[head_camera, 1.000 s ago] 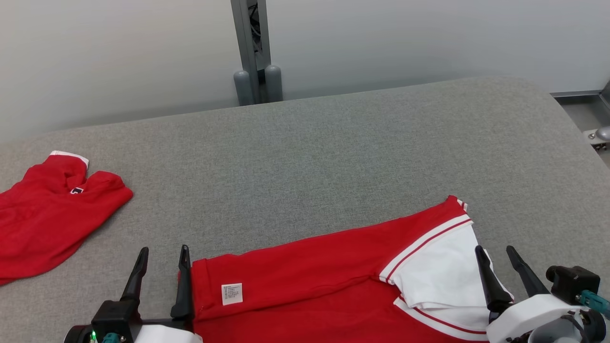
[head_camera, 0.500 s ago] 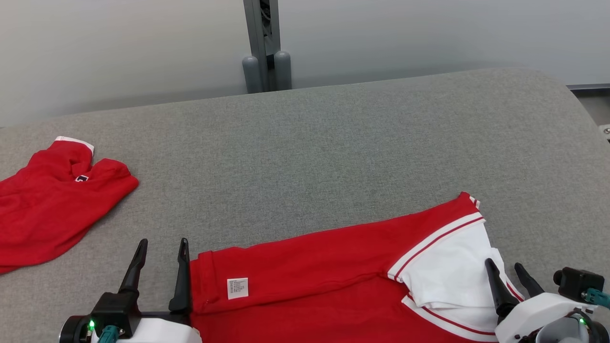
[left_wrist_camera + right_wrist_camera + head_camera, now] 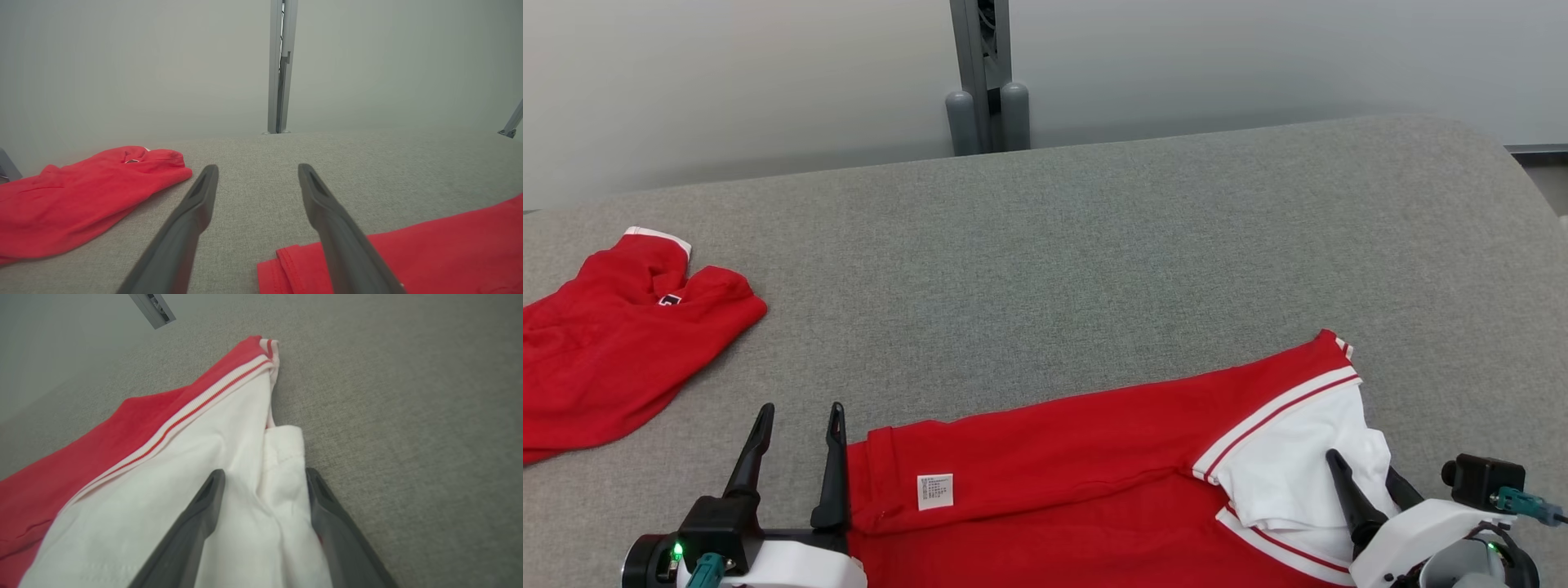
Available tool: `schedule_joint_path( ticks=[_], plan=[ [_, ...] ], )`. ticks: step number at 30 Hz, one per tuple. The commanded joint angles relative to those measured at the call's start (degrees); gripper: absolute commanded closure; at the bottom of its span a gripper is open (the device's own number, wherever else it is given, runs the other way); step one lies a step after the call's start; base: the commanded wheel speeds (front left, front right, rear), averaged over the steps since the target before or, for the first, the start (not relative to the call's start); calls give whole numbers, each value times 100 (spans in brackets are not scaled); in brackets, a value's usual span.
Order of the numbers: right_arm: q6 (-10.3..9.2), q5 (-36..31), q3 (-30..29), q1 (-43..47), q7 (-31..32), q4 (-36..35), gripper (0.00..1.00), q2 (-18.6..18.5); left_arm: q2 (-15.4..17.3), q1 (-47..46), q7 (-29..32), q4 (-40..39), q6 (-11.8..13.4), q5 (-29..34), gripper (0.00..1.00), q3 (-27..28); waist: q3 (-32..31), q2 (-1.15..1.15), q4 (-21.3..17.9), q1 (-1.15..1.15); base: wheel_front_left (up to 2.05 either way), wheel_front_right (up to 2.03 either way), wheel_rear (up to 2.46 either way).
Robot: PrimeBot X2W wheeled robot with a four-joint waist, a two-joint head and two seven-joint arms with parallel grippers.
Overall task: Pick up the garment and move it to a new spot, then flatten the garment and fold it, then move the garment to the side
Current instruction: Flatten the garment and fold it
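The garment [image 3: 1078,457] is red with a white, red-striped part at its right end, and it lies flat along the grey table's near edge. A small white label [image 3: 935,492] shows near its left hem. My left gripper [image 3: 800,408] stands open just left of that hem, its right finger beside the hem's edge; the left wrist view shows the left gripper [image 3: 257,167] over bare table with the garment's hem [image 3: 286,269] beside the right finger. My right gripper [image 3: 1364,467] is open over the white part; in the right wrist view the right gripper [image 3: 264,473] straddles a white fold [image 3: 284,465].
A second red garment [image 3: 613,335] lies crumpled at the table's far left and also appears as the red garment [image 3: 81,200] in the left wrist view. The grey padded table [image 3: 1094,245] stretches back to a pale wall with a grey post [image 3: 988,82]. Its right edge curves off.
The head camera has shifted a little. My right gripper has sunk over the white part, so its fingers now straddle the white fold. The left gripper has hardly moved.
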Motion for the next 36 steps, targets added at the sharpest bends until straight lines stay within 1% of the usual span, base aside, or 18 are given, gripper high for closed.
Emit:
schedule_joint_path(
  ticks=[1, 2, 3, 8, 13, 22, 27, 30, 35, 36],
  plan=[
    [3, 122, 131, -65, -47, 29, 54, -79, 17, -84, -21, -1, -15, 0, 0, 2, -6, 0, 3, 0, 0, 0, 0],
    [3, 168, 209, -73, -48, 39, 89, -92, 18, -85, -21, 2, -10, -4, 0, -6, -11, 0, 5, 0, 0, 0, 0],
    [3, 205, 265, -90, -45, 50, 100, -105, 18, -84, -21, 3, -4, -11, 0, -11, -18, 0, 6, 0, 0, 0, 0],
    [2, 387, 451, -197, -53, 91, 100, -237, 18, -97, -21, 9, 30, -55, 0, -39, -24, 0, 20, 0, 0, 0, 0],
    [2, 501, 519, -303, -58, 119, 100, -341, 17, -106, -21, 28, 44, -73, 0, -45, -19, 0, 30, 0, 0, 0, 0],
    [2, 714, 418, -634, -62, 339, 100, -804, 18, -114, -21, 57, 54, -102, 0, -57, -46, 0, 25, 0, 0, 0, 0],
    [2, 797, 565, -788, -52, 462, 100, -936, 18, -94, -21, 66, 72, -128, 0, -80, -81, 0, 19, 0, 0, 0, 0],
    [2, 814, 794, -814, 88, 366, 100, -951, 17, -69, -21, 66, 109, -167, 0, -97, -109, 0, -4, 0, 0, 0, 0],
    [2, 1049, 998, -855, 281, 44, 100, -977, 18, 1, -21, 73, 159, -243, 0, -118, -191, 0, -85, 0, 0, 0, 0],
    [2, 1158, 1074, -843, 403, -92, 100, -977, 17, 20, -21, 69, 174, -263, 0, -133, -226, 0, -123, 0, 0, 0, 0]
  ],
)
